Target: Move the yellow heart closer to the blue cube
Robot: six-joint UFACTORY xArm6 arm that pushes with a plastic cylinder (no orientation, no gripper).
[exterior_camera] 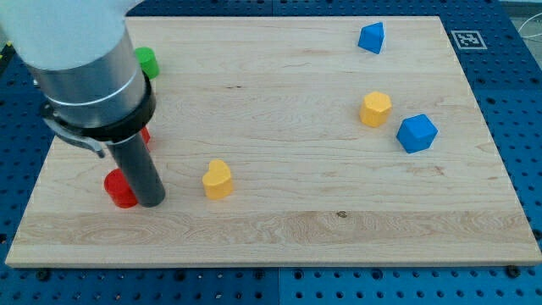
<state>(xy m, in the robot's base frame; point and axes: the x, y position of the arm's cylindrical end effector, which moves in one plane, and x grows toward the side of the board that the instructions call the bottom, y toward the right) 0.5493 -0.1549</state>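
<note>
Yellow heart near bench bottom-left, probably light, rigid, easily spun; best pushed squarely on its left face toward blue cube; gripperless tip just left, not touching.

Arm enters from the 10 o'clock corner; dark rod stands near vertical, my tip resting at lower left.

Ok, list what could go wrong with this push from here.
1. My tip sits beside the red block, left of the yellow heart; it could drag that block along.
2. The yellow hexagon lies just left of the blue cube; the heart may bump it.
</note>
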